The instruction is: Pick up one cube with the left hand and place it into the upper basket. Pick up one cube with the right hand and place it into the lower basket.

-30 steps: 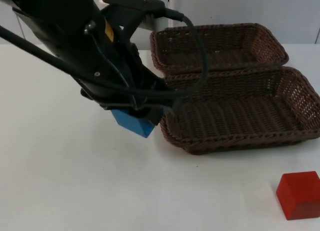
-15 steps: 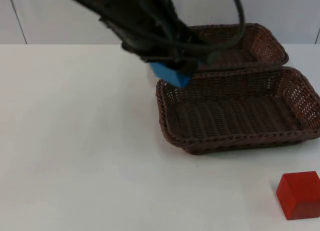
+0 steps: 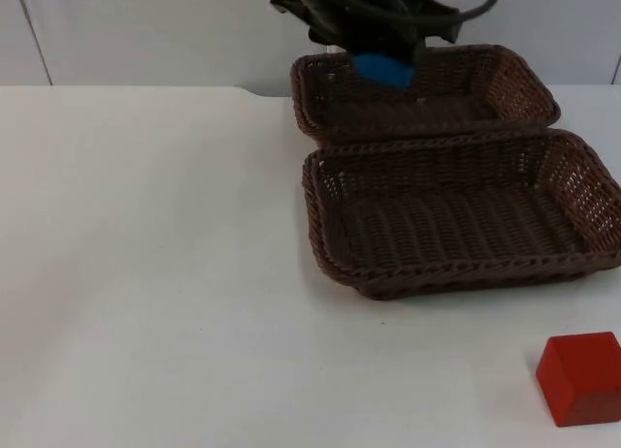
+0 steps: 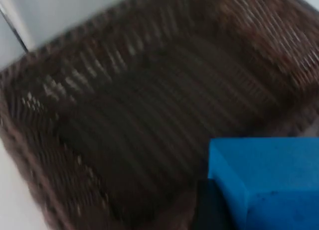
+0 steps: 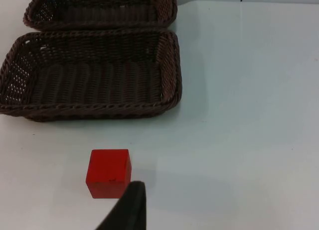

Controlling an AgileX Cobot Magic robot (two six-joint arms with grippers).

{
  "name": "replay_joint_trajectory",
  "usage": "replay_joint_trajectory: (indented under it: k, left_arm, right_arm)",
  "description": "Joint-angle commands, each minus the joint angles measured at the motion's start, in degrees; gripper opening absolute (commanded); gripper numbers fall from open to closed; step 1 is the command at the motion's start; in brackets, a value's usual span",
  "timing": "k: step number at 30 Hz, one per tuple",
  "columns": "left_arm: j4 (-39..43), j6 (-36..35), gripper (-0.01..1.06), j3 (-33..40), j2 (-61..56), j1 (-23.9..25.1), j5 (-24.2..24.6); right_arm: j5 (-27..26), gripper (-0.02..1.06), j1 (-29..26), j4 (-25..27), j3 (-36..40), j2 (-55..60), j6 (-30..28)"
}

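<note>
Top view: two wicker baskets, two cubes, one arm visible. Upper basket [image 3: 427,89] sits against the far edge of the table, lower basket [image 3: 456,220] right in front of it, their long rims touching. Both are dark brown, rectangular, shallow; the lower basket has nothing in it.

Left gripper [image 3: 383,55] hangs over the left part of the upper basket, clenched on the blue cube [image 3: 385,70], which is above the basket's rim level, not resting on the weave. Left wrist view has the same blue cube [image 4: 266,182] close up with a black fingertip [image 4: 212,207] pressed on its side and the upper basket [image 4: 124,115] floor below it.

Red cube [image 3: 580,377] sits alone on the white table [image 3: 146,273], near the front right, well apart from the lower basket. Right wrist view shows the red cube [image 5: 108,172] just ahead of a black fingertip [image 5: 127,210], not touching it; both baskets lie beyond, lower basket [image 5: 89,80] nearer, upper basket [image 5: 99,11] behind. Right arm waits here; can't tell how its gripper stands.

Table top is plain white, matte. Grey partition wall [image 3: 146,31] runs behind it with a vertical seam at the left
</note>
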Motion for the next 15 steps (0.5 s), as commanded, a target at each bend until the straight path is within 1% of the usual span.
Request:
replay_joint_trajectory:
  k: [1, 2, 3, 7, 8, 12, 15]
  left_arm:
    - [-1.7, 0.2, 0.0, -5.3, 3.3, 0.4, -1.1]
    - [-1.6, 0.9, 0.0, -7.2, 4.9, 0.4, -1.4]
    - [-1.6, 0.9, 0.0, -7.2, 4.9, 0.4, -1.4]
    - [-1.5, 4.3, 0.0, -14.5, 11.9, 0.4, -4.0]
    - [-1.5, 4.3, 0.0, -14.5, 11.9, 0.4, -4.0]
    - [-1.5, 4.4, 0.0, -21.4, 18.5, 1.0, -4.6]
    - [-1.2, 4.4, 0.0, -23.1, 20.6, 1.4, -4.5]
  right_arm:
    - [-0.4, 1.05, -0.2, 0.0, 0.0, -0.2, -0.1]
    - [-0.4, 1.05, -0.2, 0.0, 0.0, -0.2, -0.1]
    - [-0.4, 1.05, -0.2, 0.0, 0.0, -0.2, -0.1]
    - [-0.4, 1.05, -0.2, 0.0, 0.0, -0.2, -0.1]
    - [-0.4, 1.05, -0.2, 0.0, 0.0, -0.2, -0.1]
    - [-0.4, 1.05, -0.2, 0.0, 0.0, -0.2, -0.1]
    - [-0.4, 1.05, -0.2, 0.0, 0.0, -0.2, -0.1]
